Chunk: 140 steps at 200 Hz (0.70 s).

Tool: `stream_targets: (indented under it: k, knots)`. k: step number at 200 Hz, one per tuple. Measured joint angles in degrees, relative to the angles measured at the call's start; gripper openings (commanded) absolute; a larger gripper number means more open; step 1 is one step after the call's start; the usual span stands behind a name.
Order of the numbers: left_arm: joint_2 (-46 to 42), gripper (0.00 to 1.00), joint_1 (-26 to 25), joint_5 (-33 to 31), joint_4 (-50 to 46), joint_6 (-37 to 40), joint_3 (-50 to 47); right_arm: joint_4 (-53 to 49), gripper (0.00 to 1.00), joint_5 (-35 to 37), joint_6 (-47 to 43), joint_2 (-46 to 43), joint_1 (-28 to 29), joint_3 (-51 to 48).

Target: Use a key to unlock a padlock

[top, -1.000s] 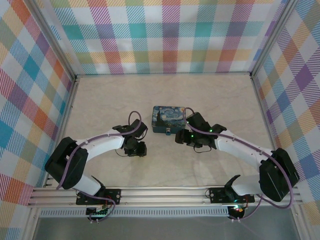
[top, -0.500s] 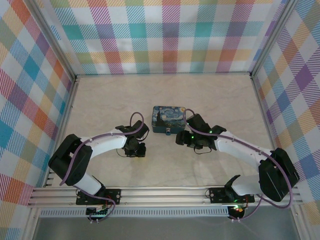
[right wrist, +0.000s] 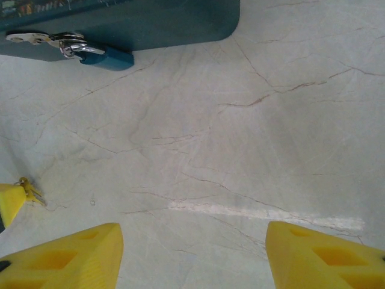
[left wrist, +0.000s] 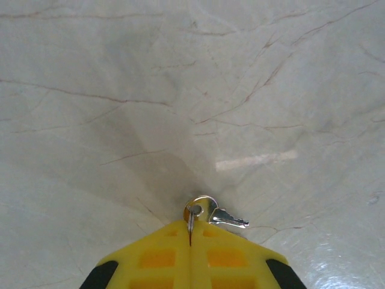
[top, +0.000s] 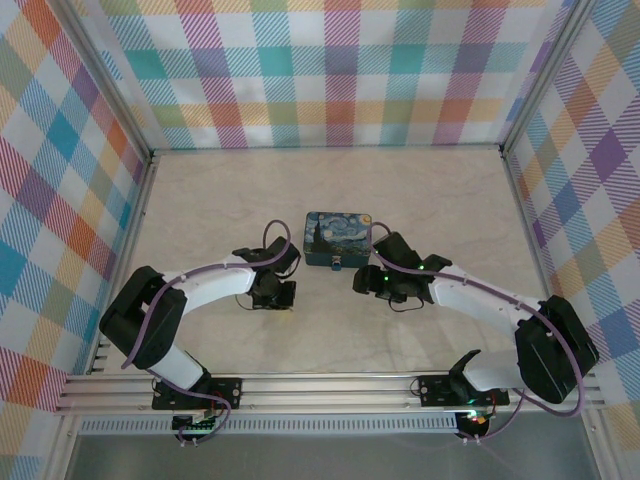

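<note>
So, the left claw (left wrist: 190, 233) has its two yellow fingers (left wrist: 156, 259) pressed flat together. Nipped edge-on right at the tips is the key (left wrist: 190, 215), a thin silvery sliver poking out just past them. A small ring (left wrist: 204, 200) loops through its head directly ahead of the tips, and a second key (left wrist: 228, 218) hangs off that ring, pointing out to the right of the claw. The tips sit low over the marble table (left wrist: 120, 90). I honestly can't tell if the keys are resting on it or just off it.

The right claw (right wrist: 192, 253) is spread wide, with one yellow finger at each bottom corner of its wrist view and nothing but bare marble between them. The padlock (right wrist: 99, 57) is ahead of that claw and off to its left, well apart from the fingers. It has a blue body and a silver shackle hooked through the metal hasp (right wrist: 27, 38) on the front of the dark teal box (right wrist: 168, 21). Its body lies against the bottom of the box wall. Way out to the left of the right claw's left finger, you can see the other claw's yellow tip with the keys at its end.

From above, the box sits beyond both claws, roughly between them.
</note>
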Motion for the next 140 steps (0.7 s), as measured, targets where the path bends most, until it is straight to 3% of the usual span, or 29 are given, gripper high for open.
stream_targets:
  k: [63,100,140]
  knots:
    - [-6.3,0.0,0.0,4.9,-0.9,3.8,8.7,3.0,0.63,-1.2,0.0,-9.9,0.0,-2.2]
    - [-9.1,0.0,0.0,11.7,-0.8,6.9,15.4,6.5,0.5,-4.1,-2.7,-17.1,0.0,-3.0]
    - [-10.3,0.0,-0.7,18.8,-0.9,9.7,19.7,9.6,0.42,-9.8,-4.7,-18.7,0.0,-2.4]
